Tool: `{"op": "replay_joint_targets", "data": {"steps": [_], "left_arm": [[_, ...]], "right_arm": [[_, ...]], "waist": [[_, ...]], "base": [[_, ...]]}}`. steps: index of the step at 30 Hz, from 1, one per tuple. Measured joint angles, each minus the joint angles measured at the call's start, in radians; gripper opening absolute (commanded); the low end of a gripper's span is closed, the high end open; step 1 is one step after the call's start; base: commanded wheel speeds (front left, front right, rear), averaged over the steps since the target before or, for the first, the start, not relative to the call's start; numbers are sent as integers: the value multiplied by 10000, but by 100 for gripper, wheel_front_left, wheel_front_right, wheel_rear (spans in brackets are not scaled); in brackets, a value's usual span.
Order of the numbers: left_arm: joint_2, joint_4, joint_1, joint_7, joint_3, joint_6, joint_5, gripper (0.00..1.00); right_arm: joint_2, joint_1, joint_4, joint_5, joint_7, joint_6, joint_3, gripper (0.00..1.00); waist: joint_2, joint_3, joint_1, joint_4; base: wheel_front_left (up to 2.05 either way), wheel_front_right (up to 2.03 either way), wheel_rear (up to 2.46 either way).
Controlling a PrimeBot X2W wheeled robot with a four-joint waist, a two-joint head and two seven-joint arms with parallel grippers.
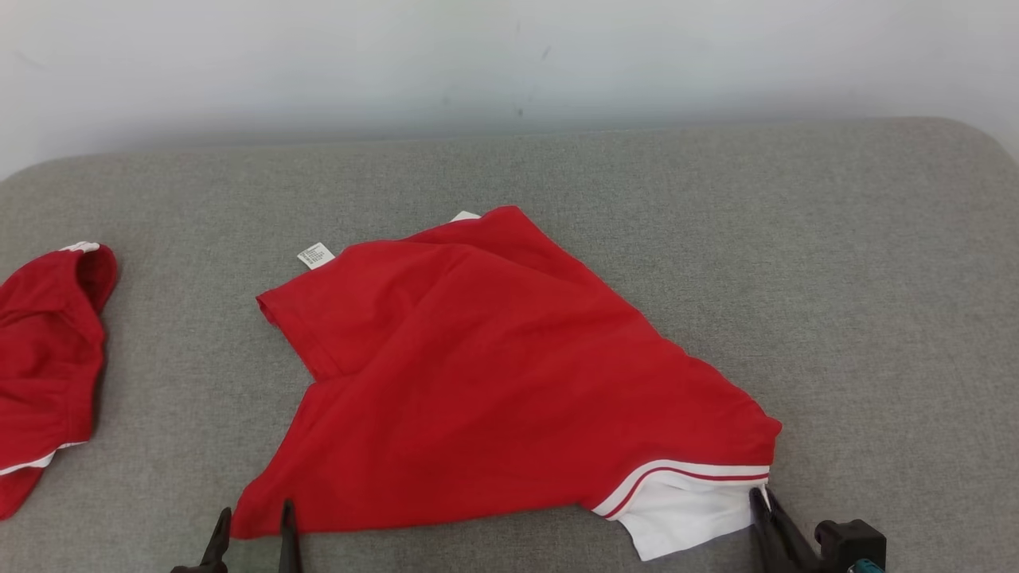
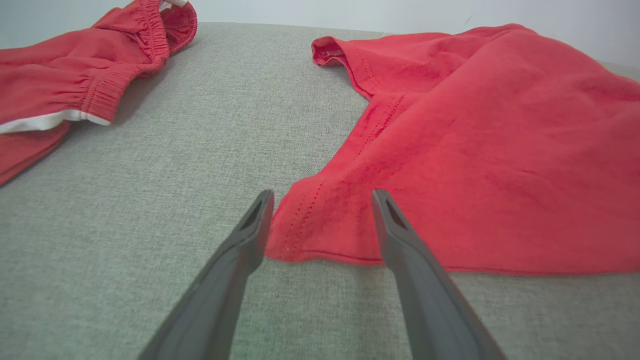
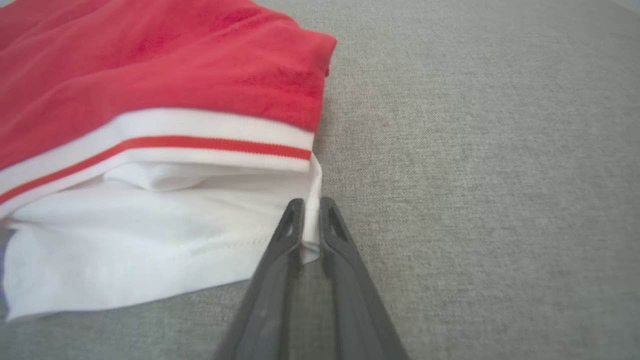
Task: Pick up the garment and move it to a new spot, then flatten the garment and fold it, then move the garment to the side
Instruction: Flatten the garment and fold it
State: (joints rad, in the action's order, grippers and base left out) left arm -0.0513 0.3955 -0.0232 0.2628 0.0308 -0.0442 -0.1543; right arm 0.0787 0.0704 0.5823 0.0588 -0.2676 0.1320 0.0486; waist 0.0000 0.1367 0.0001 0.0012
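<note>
Surface: a grey woven cushion (image 1: 796, 239) is seen in front of a pale wall (image 1: 478, 56).
Garment: the red garment (image 1: 493, 374) is spread, creased and partly folded over, on the middle of the cushion, with its near edge just in front of the robot.
Garment, near right corner: a white band with a red stripe (image 3: 200, 145) is seen above a white fabric layer (image 3: 150, 240) that sticks out from under the red cloth.
Garment, far edge: a small white care label (image 1: 316, 255) is seen at the far left corner.
Left gripper: the left gripper (image 2: 322, 195) is held with its fingers wide apart, one on each side of the garment's near left hem corner; the hem lies flat between them and nothing is gripped.
Right gripper: the right gripper (image 3: 312, 202) is pinched together on the right-hand edge of the white layer, a thin fold of which is pressed between the fingertips.
Other item: a second red garment (image 1: 48, 350) with an elastic waistband and white trim is bunched at the cushion's left edge, well apart from the first.
</note>
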Motion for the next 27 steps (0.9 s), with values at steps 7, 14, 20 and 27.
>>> {"op": "replay_joint_targets", "data": {"steps": [7,14,20,27], "left_arm": [[2,100,23,0,144,44,-92,100],[4,477,35,0,247,104,-359,100],[4,905,41,0,161,-2,-617,100],[0,986,162,0,-65,-12,-823,100]], "right_arm": [[19,-95,-61,31,4,0,21,0],[276,-472,-372,88,31,0,159,0],[314,-498,-428,140,33,0,150,0],[311,-511,-520,178,35,0,291,0]], "waist": [[0,-80,-1,-59],[1,-142,0,-281],[0,-113,0,-492],[0,-116,0,-585]], "base": [[0,0,0],[0,0,0],[0,0,0],[0,0,0]]}}
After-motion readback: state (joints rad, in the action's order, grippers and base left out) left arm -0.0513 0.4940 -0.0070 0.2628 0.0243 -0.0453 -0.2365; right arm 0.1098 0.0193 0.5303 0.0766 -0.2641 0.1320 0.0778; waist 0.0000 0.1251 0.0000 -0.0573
